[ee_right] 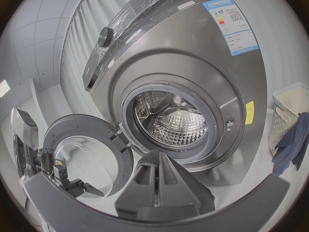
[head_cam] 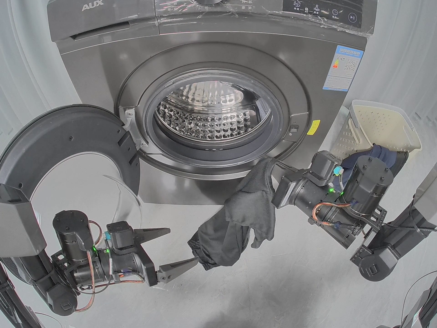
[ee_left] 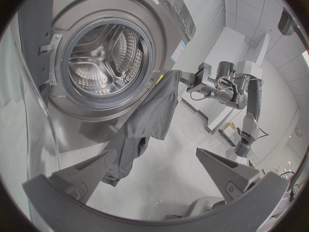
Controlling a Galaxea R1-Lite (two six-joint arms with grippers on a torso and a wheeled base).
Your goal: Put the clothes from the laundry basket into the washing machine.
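One dark garment (head_cam: 246, 210) is hanging from my right claw (head_cam: 272, 168), pinched shut on its top edge, just below the open drum (head_cam: 211, 110) of the washing machine (head_cam: 100, 69). Left claw (head_cam: 182, 246) is hovering spread open near the hem. Loading step, I'm judging; next needs lifting it through the opening.

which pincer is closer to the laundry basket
Right. The right pincer, shut on a dark garment, sits beside the laundry basket; the left pincer hangs open far across, below the washer door.
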